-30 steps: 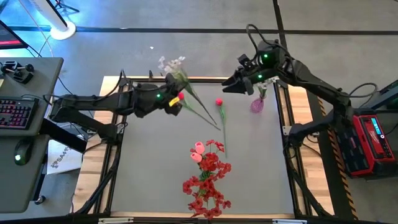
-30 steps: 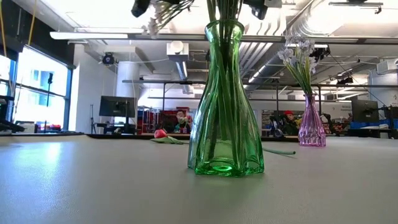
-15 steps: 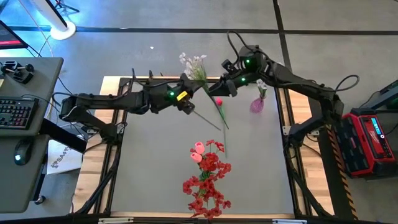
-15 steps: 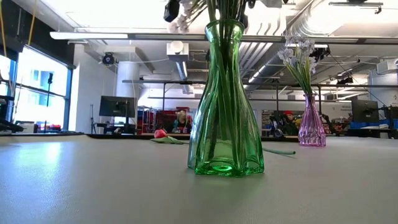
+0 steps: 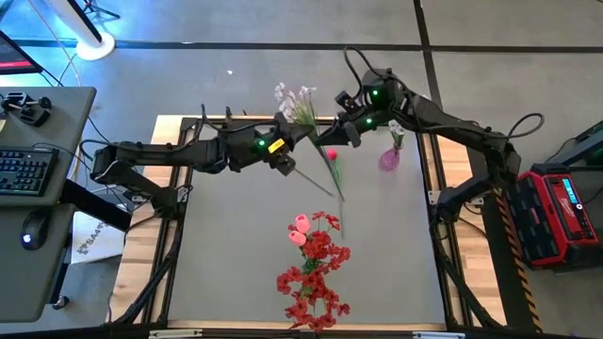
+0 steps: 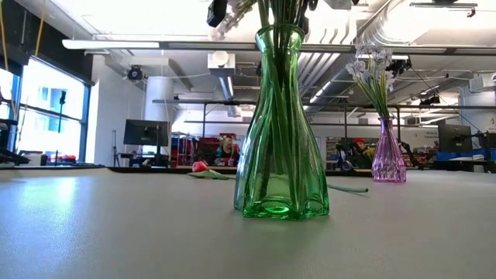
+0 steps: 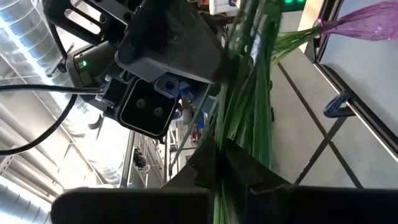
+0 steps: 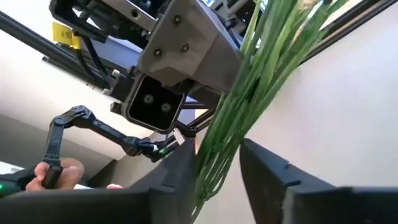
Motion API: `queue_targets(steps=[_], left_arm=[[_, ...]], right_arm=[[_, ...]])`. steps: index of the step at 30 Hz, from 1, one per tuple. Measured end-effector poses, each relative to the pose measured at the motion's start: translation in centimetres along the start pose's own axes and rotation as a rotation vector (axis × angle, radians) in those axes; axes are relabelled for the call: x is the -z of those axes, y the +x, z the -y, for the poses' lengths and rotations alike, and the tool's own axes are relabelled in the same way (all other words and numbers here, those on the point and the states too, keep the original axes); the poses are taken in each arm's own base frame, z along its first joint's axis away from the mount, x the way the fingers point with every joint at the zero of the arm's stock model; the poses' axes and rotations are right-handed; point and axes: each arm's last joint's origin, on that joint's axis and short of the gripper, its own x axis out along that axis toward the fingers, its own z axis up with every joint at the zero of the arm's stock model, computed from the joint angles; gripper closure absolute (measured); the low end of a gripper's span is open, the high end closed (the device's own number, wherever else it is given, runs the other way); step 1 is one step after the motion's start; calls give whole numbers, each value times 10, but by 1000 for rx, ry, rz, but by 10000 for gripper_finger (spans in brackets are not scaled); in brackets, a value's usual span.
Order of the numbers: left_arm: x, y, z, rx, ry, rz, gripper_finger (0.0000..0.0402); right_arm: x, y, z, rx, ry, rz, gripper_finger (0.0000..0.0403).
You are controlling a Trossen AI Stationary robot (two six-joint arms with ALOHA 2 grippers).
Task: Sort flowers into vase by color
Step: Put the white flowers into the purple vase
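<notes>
A bunch of white flowers (image 5: 295, 98) on long green stems (image 5: 325, 169) hangs over the table's far middle. My left gripper (image 5: 285, 156) is shut on the stems. My right gripper (image 5: 332, 139) has come in from the right and is closing on the same stems, nearer the blossoms. On the table's far right stands a purple vase (image 5: 388, 158) holding white flowers (image 6: 370, 66). A green vase (image 6: 279, 132) with red flowers (image 5: 316, 268) stands near the front. A red bud (image 5: 332, 153) lies on the table below the grippers. My left gripper pinches the bunch of stems (image 7: 239, 146) between its two fingers, coming level from the table's left, across the stems. The bunch is lifted clear of the table and slants, blossoms toward the far edge. My right gripper has the stems (image 8: 219, 146) between its two fingers, one finger (image 8: 261, 165) on each side, coming from the table's right. The fingers lie across the bunch, which is clear of the table.
A pink bud (image 5: 300, 226) sits by the red flowers at the green vase. The red bud's stem (image 5: 339, 212) runs toward the near edge. Bare grey table lies to the left and right of the green vase.
My left gripper has carried the white bunch toward the table's right, and the blossoms have swung right with it. My right gripper has come toward the table's left, up to the stems. In the last half second both have hardly moved.
</notes>
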Motion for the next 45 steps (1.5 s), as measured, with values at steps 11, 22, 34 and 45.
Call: queue_targets(steps=[11, 22, 34, 45], left_arm=[[-2, -1, -1, -3, -226, 8, 400], [-8, -9, -24, -101, -425, -8, 307], [9, -29, -39, -39, -1026, -121, 204], [25, -23, -21, 77, -1266, -222, 204]], right_arm=[[-2, 0, -1, -4, -39, 16, 393], [-3, -2, -3, 34, -63, 54, 402], [4, -71, -31, 532, -231, 295, 403], [39, -135, -68, 964, -316, 390, 403]])
